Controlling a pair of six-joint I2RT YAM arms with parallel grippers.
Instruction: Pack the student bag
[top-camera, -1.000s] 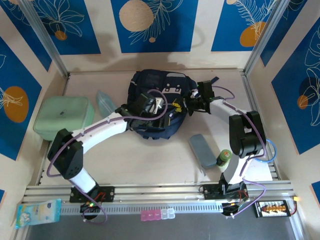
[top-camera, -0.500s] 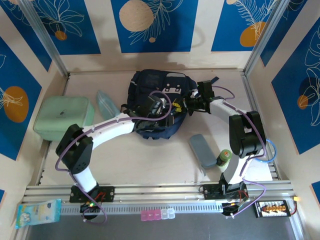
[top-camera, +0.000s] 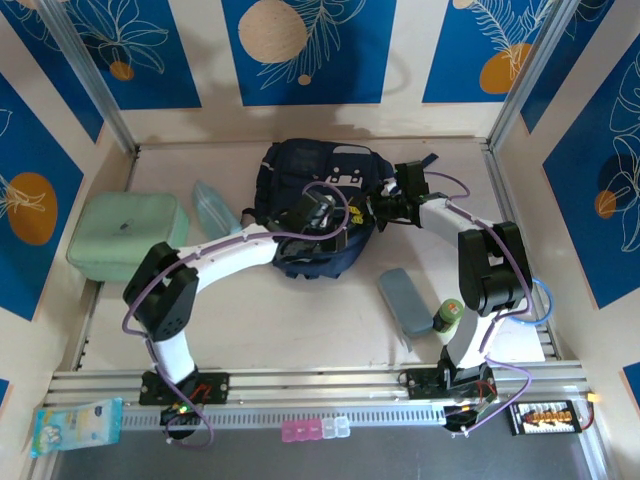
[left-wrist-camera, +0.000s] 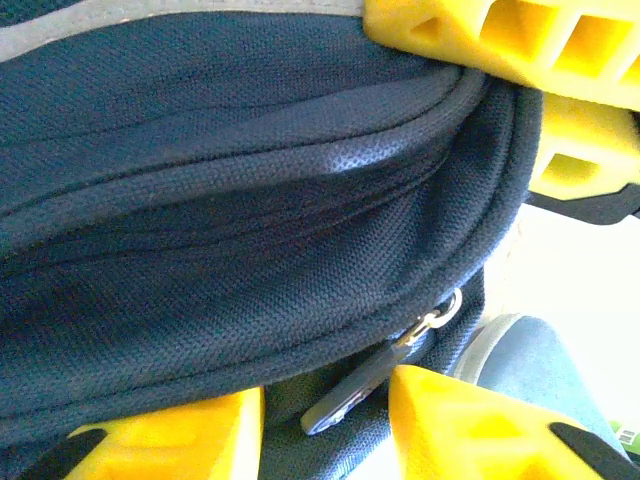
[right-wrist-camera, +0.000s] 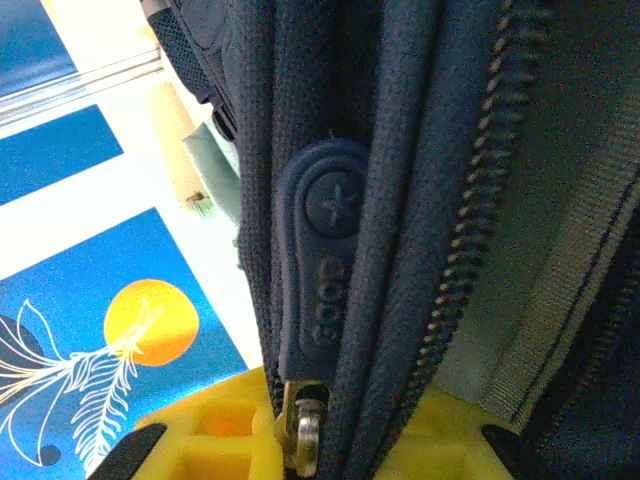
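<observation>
Toward the back middle of the pale wooden surface (top-camera: 300, 320) lies the large dark navy fabric student bag (top-camera: 310, 165), well apart from the mint-green rounded case (top-camera: 128, 235) at the left and near the flat grey-blue pencil pouch (top-camera: 405, 298) to its near right. Over the bag's near side the left gripper (top-camera: 338, 218) holds its yellow jaws narrowly parted against the navy cloth, with a dark zipper pull (left-wrist-camera: 345, 398) lying in the gap. At the bag's right edge the right gripper (top-camera: 376, 209) has its jaws clamped on a fold of the zipper seam, where the metal ring of a navy rubber pull tab (right-wrist-camera: 320, 260) sits between them.
</observation>
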